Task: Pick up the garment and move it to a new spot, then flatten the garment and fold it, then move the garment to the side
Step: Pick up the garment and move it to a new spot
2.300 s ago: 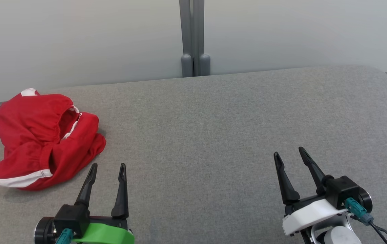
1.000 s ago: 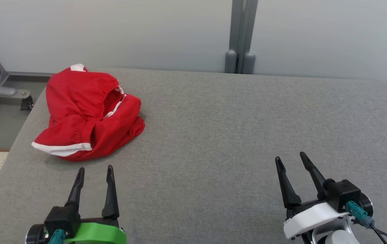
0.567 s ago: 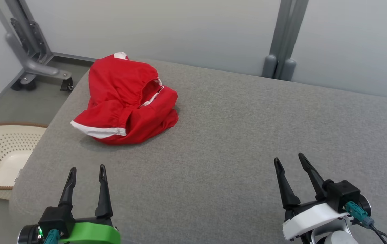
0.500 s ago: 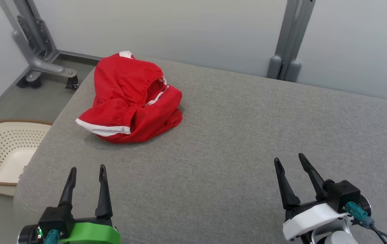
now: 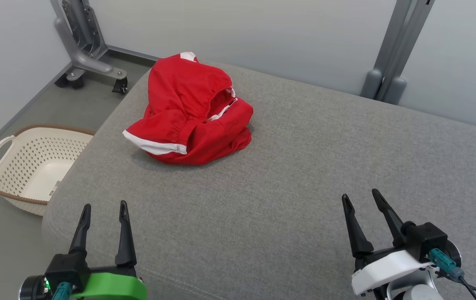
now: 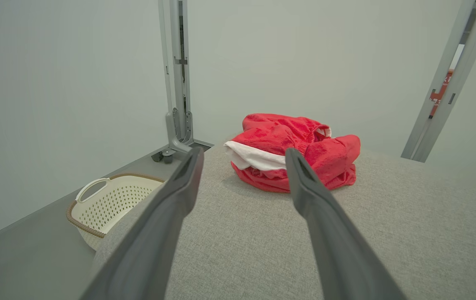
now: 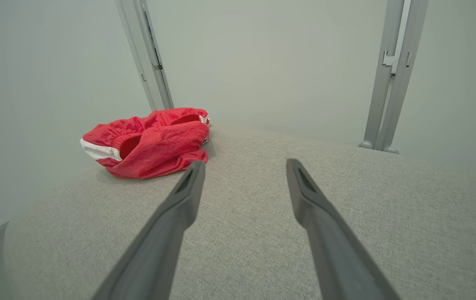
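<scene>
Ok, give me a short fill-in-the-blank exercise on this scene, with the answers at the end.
1. The crumpled garment is ____ with white trim.
2. The cream basket stands on the ____, beside the grey padded surface.
3. The left hand and the right hand are both ____ and hold nothing.
Missing words: red; floor; open.

Black fingers (image 5: pixel 126 237), green cover (image 5: pixel 113 288), white cover (image 5: pixel 384 268)

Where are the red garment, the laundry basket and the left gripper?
red garment (image 5: pixel 179 96), head view, crumpled red fabric
laundry basket (image 5: pixel 21 162), head view, perforated wall
left gripper (image 5: pixel 105 204), head view, between its fingertips
</scene>
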Robot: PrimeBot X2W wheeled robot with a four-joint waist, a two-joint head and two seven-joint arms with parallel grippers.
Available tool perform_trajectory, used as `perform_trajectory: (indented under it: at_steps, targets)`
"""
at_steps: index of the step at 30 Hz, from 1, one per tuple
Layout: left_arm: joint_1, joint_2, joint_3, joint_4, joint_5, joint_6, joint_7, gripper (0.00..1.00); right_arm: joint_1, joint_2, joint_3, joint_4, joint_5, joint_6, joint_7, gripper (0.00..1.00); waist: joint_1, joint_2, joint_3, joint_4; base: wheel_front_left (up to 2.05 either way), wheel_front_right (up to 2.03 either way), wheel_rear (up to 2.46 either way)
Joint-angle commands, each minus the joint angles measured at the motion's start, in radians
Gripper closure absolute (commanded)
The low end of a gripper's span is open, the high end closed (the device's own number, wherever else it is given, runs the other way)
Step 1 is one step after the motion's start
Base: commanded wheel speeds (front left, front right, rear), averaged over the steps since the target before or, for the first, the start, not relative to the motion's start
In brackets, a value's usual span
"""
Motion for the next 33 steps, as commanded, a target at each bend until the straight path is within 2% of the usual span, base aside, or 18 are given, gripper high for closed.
perform_trajectory:
  at_steps: [1,6,10,14,18,24,29,33]
  targets:
    - [0.002,0.004,-0.003,-0.002,0.01,0.003,0.0,0.0,0.004,-0.004,-0.005,-0.001,-0.013,0.0,-0.003,0.0,0.0,0.0,0.022,0.012,0.0,0.0,0.0]
    - [-0.047,0.004,0.005,-0.003,0.018,-0.004,0.0,0.0,-0.026,-0.004,-0.02,0.0,-0.046,0.0,-0.003,0.0,0.0,0.0,0.076,0.012,0.0,0.0,0.0]
    - [-0.13,0.006,0.031,-0.003,0.014,-0.037,0.0,0.0,-0.049,-0.023,-0.031,-0.004,-0.075,0.0,-0.003,0.0,0.0,0.0,0.143,0.002,0.0,0.0,0.0]
    - [-0.291,0.029,0.046,0.02,0.006,-0.081,0.0,0.0,-0.086,-0.062,-0.04,-0.016,-0.094,0.0,-0.003,0.0,0.0,0.0,0.229,-0.013,0.0,0.0,0.0]
    - [-0.491,0.072,0.022,0.122,-0.005,-0.104,0.005,0.0,-0.126,-0.104,-0.044,-0.026,-0.105,0.0,-0.003,0.0,0.0,0.0,0.306,-0.034,0.0,0.0,0.0]
    - [-0.799,0.141,-0.082,0.322,-0.075,-0.117,0.149,0.0,-0.178,-0.154,-0.052,-0.051,-0.119,0.0,-0.003,0.0,0.0,0.0,0.4,-0.077,0.0,0.0,0.0]
    - [-1.003,0.185,-0.198,0.488,-0.231,-0.118,0.308,0.0,-0.211,-0.19,-0.063,-0.073,-0.127,0.0,-0.003,0.0,0.0,0.0,0.466,-0.111,0.0,0.0,0.0]
    - [-1.124,0.21,-0.241,0.608,-0.334,-0.118,0.393,0.0,-0.231,-0.212,-0.065,-0.092,-0.129,0.0,-0.003,0.0,0.0,0.0,0.515,-0.139,0.0,0.0,0.0]
